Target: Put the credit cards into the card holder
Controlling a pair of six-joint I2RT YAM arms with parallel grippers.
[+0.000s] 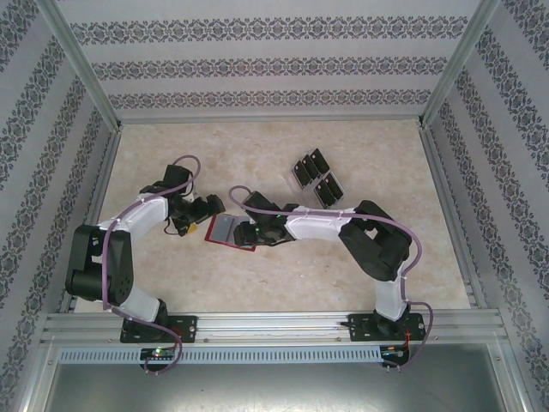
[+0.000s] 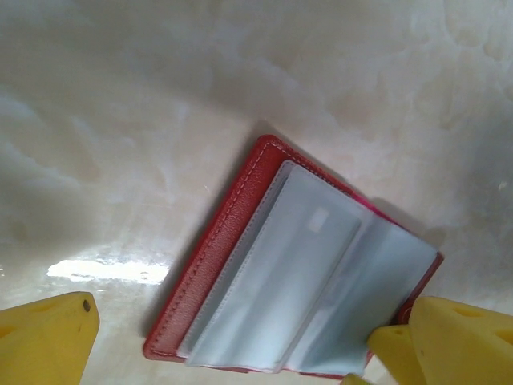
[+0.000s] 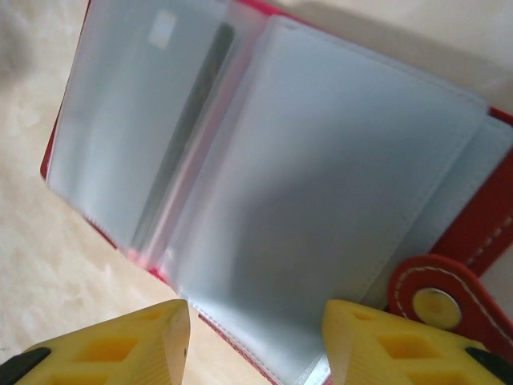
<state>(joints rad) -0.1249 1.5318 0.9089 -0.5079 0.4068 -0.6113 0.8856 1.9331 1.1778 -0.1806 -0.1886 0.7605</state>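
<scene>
Marbled beige table [image 1: 257, 150], boxed in by walls [image 1: 257, 64] of striped patterned paper on a metal frame [image 1: 81, 60].

Top view: The wallet [image 1: 225, 229] lay open on the table, near its middle, between the two arms. The left gripper [image 1: 204, 219] sat just beside its left edge. The right gripper [image 1: 250, 233] was over its right edge. The cards [image 1: 316, 176], black, lay grouped together farther back and to the right, well apart from the wallet. Neither gripper's jaws could be read from here.

Left wrist view: Wallet [image 2: 304, 281] lay flat and tilted, red cover underneath, grey translucent sleeves [image 2: 280, 297] facing up. Left gripper [image 2: 248, 353] jaws stood fully spread, holding nothing. One yellow finger [image 2: 48, 337] sat clear of the wallet on the bare table [image 2: 160, 96]. The other overlapped the wallet's near corner; contact could not be told.

Right wrist view: Wallet [image 3: 321, 176] close up, with its sleeves fanned open. A dark strip showed inside a left sleeve; could not tell if it was a card. The red tab [image 3: 461, 273] with its metal snap [image 3: 435, 305] lay at lower right. Right gripper [image 3: 256, 337] jaws were about half spread, with nothing clamped. The sleeve edge showed in the gap between the yellow fingers [image 3: 120, 345].
</scene>
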